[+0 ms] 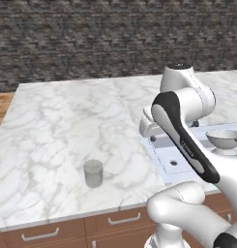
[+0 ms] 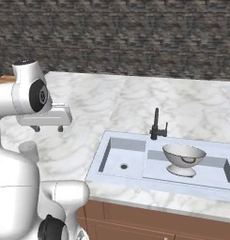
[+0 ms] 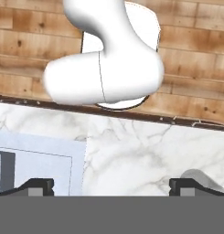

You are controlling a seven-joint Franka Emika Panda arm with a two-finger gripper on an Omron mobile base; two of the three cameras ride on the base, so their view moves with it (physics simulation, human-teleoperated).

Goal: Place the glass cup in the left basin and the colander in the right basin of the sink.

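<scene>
Left base view shows us the glass cup (image 1: 93,173) standing upright on the marble surface (image 1: 57,126), alone, well left of the sink (image 1: 161,157) and near the surface's front edge. From the right base view we see the colander (image 2: 183,159) sitting upright in the right basin (image 2: 208,171), the wider compartment, while the left basin (image 2: 120,161) beside it holds just its dark drain hole. A black faucet (image 2: 157,125) rises behind the divider between them. Our end effector (image 2: 48,127) hangs above the surface between cup and sink, fingers spread wide apart and holding nothing; in the hand view its fingertips (image 3: 36,186) frame bare marble, with the cup's edge next to the right tip.
</scene>
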